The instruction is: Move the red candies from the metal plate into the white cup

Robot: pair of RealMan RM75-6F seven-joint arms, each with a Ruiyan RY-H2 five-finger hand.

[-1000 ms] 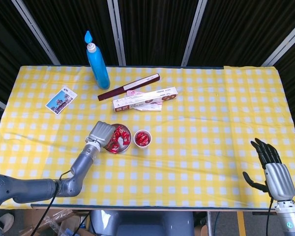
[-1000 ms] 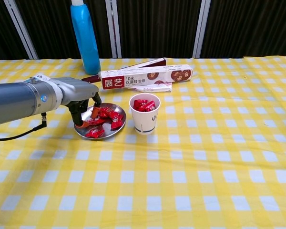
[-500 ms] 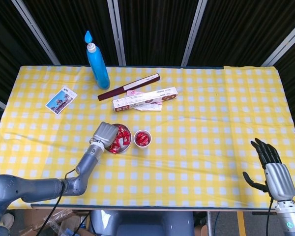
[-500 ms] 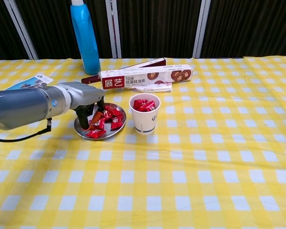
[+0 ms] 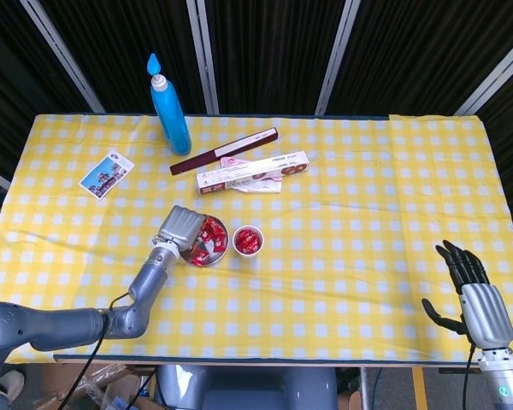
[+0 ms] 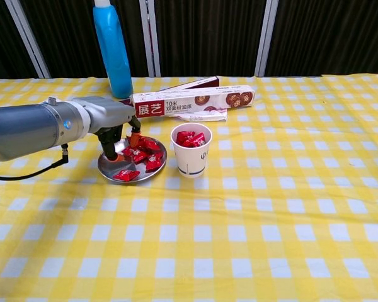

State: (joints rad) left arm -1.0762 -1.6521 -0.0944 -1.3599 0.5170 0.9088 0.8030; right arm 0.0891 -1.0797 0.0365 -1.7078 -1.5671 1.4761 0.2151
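- Candies (image 6: 142,151) lie mostly in the plate (image 6: 107,167); several already fill the cup (image 6: 191,158) just beside it.
- Left hand (image 6: 116,129) hangs over the plate, fingertips apart, not yet pinching a candy; the step looks like pick-up.
- Next, I judge: close the fingers on a candy, lift clear, carry right over the cup rim, let go.
- Right hand (image 5: 474,295), fingers apart and holding nothing, shows only in the head view; the chest view alone shows the left fingertips.

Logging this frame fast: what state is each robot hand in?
Left robot hand: over the metal plate; fingertips apart, holding nothing yet.
Right robot hand: open, holding nothing.
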